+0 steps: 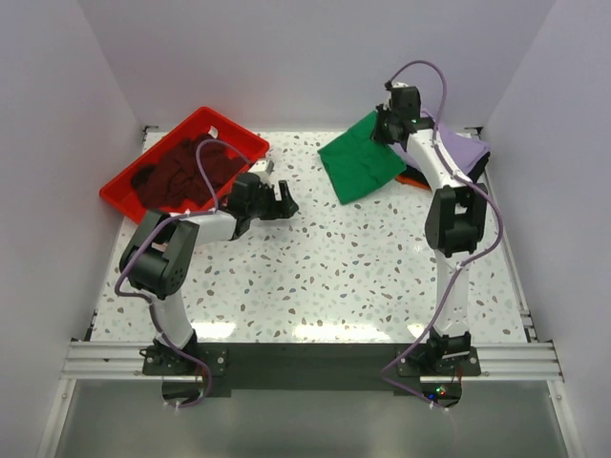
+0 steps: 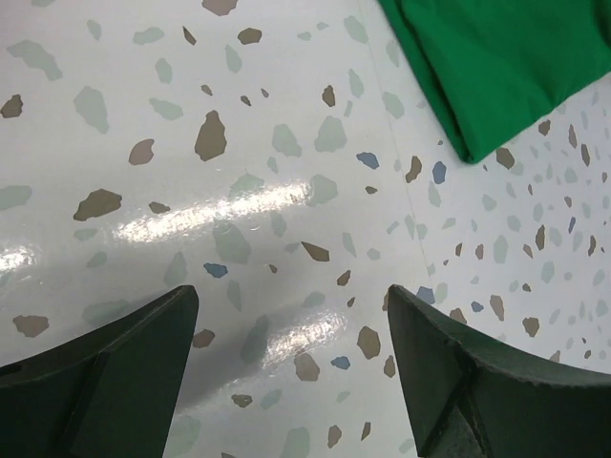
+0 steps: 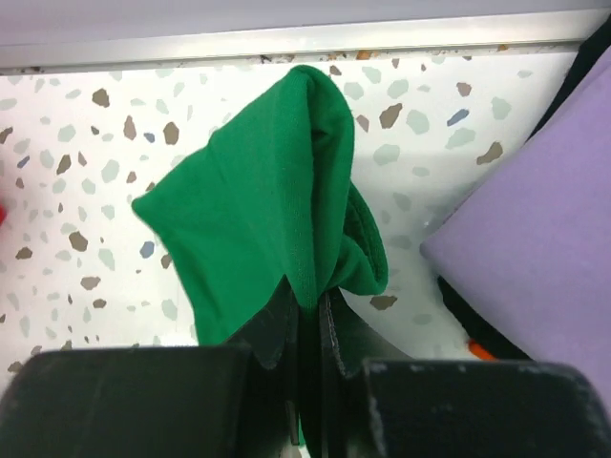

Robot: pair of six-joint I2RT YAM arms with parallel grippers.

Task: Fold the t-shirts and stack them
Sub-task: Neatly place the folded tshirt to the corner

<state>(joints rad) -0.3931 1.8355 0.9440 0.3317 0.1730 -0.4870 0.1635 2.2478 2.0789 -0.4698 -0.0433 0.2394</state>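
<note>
Left gripper (image 1: 284, 198), just right of the red tray (image 1: 205, 116) holding the maroon t-shirt (image 1: 177, 176), hangs open and empty over the desk (image 1: 334, 277). At far right, my right gripper (image 3: 307, 315) pinches the green t-shirt (image 1: 358, 164) by one raised edge, beside the lavender t-shirt (image 1: 465, 153). It looks mid-fold to me. Next, that edge needs carrying across and laying flat.

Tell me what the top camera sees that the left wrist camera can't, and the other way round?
Only the top view: the red tray holding a maroon shirt, a lavender shirt, and the right gripper pinching the green shirt. Only the left wrist view: the left gripper up close, open, holding nothing. Both: the green shirt and the speckled table.
</note>
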